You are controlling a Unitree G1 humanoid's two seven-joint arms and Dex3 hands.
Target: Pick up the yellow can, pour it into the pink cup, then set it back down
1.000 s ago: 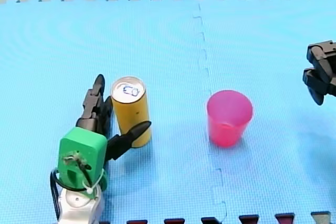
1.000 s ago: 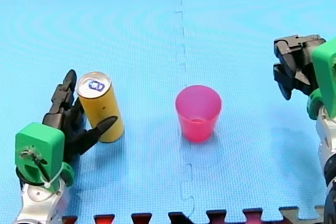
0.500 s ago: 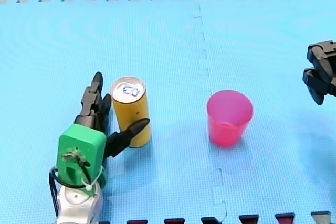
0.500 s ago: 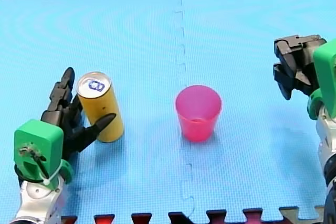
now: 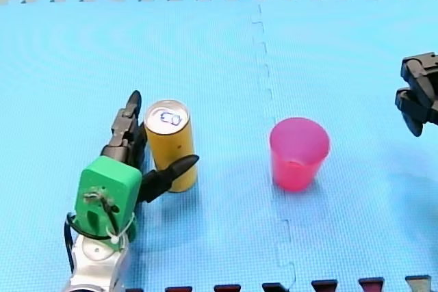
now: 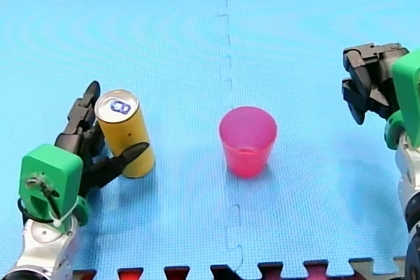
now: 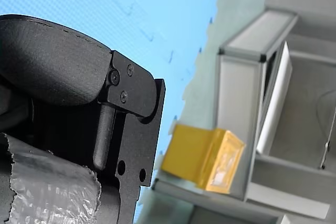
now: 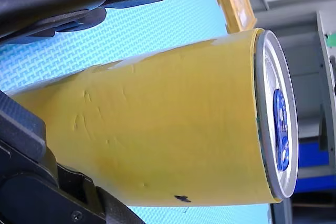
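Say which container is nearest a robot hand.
The yellow can, flanked by the left robot hand; the pink cup stands apart from it and the right robot hand.

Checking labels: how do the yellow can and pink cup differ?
The yellow can is a narrow, straight cylinder; the pink cup is wider and tapers downward. The can's top is a silver lid; the cup is open. The left robot hand brackets the can; the cup stands alone. Both stand upright on the blue mat.

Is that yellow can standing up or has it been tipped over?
Upright: the yellow can stands on the blue mat, silver top up; fingers of the left hand flank it. Right hand is at far right.
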